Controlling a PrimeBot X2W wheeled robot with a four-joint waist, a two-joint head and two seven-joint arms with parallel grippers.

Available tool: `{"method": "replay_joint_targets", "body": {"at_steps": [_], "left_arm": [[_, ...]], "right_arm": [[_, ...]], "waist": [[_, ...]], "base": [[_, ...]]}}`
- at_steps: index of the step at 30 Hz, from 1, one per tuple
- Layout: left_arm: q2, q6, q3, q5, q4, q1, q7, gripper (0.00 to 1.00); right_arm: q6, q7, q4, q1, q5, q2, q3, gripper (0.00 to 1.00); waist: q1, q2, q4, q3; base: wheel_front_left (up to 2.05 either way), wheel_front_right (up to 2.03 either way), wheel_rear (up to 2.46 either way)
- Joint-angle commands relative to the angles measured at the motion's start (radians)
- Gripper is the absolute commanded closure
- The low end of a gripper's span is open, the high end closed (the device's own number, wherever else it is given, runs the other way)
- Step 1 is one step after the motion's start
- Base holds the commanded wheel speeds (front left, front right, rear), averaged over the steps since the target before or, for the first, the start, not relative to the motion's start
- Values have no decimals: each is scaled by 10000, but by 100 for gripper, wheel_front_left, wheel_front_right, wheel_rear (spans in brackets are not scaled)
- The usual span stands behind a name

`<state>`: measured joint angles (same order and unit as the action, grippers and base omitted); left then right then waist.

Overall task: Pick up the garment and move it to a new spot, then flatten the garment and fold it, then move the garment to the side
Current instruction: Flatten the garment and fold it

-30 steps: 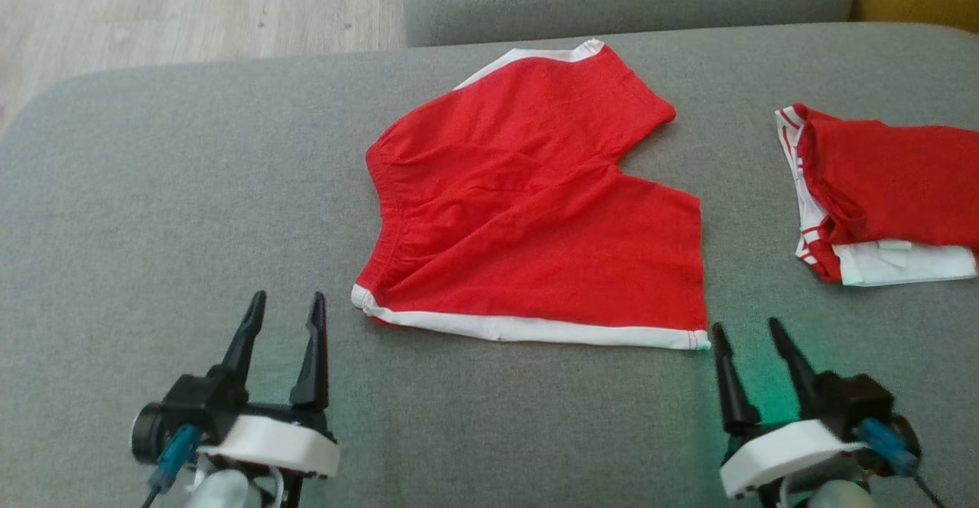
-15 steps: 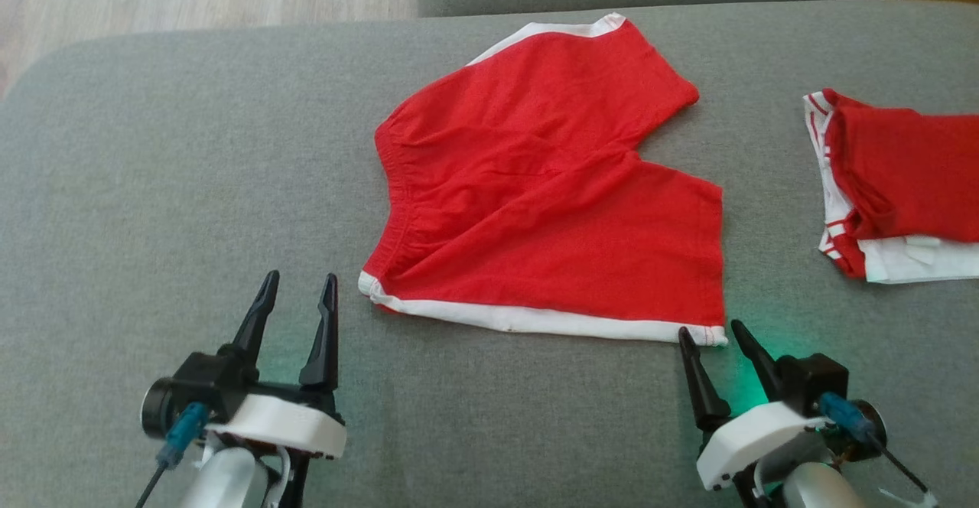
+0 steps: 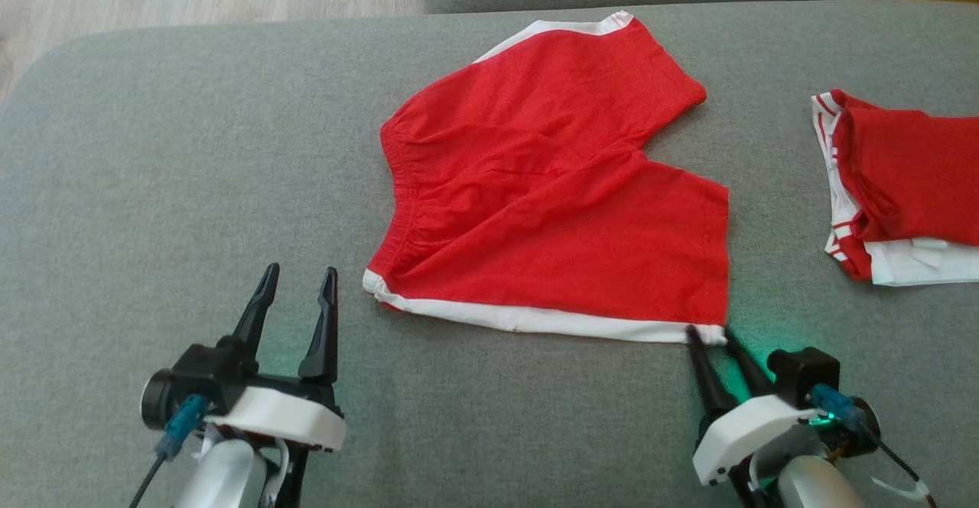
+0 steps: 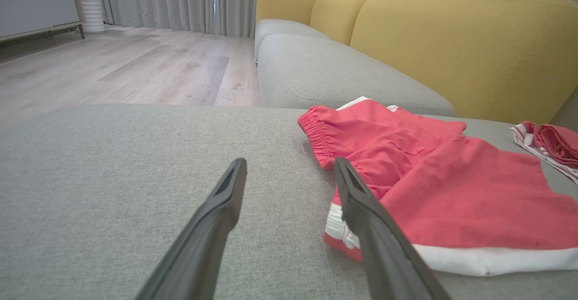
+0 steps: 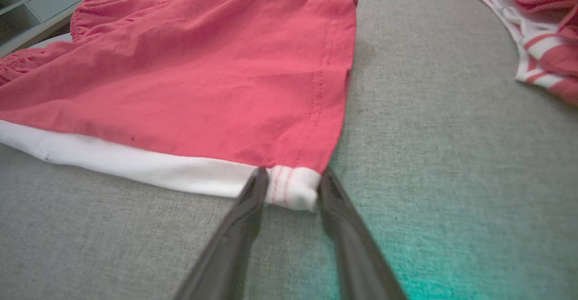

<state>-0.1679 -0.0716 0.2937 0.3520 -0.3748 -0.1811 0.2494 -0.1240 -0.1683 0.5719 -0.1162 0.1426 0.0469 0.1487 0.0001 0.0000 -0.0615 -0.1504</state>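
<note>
Sofa seat [image 3: 153, 187], grey and upholstered, carries the task garment: red shorts [image 3: 551, 210] lying spread near the middle, waistband toward the robot's left, the leg openings toward the right, the white side stripes one at the near edge and one at the far edge. The shorts lie roughly flat, with shallow creases below the waistband. A second red-and-white garment [image 3: 902, 179] lies bunched well apart on the right and has not been disturbed. The head view has shifted slightly over the last second; treat this as camera motion, since the shorts keep the same outline. The left gripper [image 3: 300, 271] has not changed: jaws wide, empty, just beside the near-left waistband corner and not touching it. The real change is at the right gripper [image 3: 709, 333]. One second ago it stood wide and just short of the hem; it has since advanced and narrowed to about half its former width, and its fingertips now flank the near-right hem corner [image 5: 291, 187]. In the right wrist view the white band lies flat between the two fingers, with no visible lift or pinch, so a secure grip is not confirmed. Judgement: the pick-up step is starting on the right side only; flattening, folding and the move aside remain. If closure continues, a grip this close to the corner may catch only the hem and slip.
</note>
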Motion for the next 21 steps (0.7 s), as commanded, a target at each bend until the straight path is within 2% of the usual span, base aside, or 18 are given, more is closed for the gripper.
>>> {"method": "replay_joint_targets", "body": {"at_steps": [1,9,21], "left_arm": [[-62,-31,-396,-107,222,-373,124,0],[-54,-164,-369,-155,15,-398,124,0],[-269,-565,1065,272,-667,-918,-376,0]], "right_arm": [[-67,-102,-81,-265,28,34,274,100],[-67,-260,-92,-327,-249,34,-199,100],[-67,-171,-340,-391,-617,34,-702,100]], "waist": [[-1,0,17,12],[-1,0,131,15],[-1,0,275,-116]], "base": [[0,0,0],[0,0,0],[0,0,0]]}}
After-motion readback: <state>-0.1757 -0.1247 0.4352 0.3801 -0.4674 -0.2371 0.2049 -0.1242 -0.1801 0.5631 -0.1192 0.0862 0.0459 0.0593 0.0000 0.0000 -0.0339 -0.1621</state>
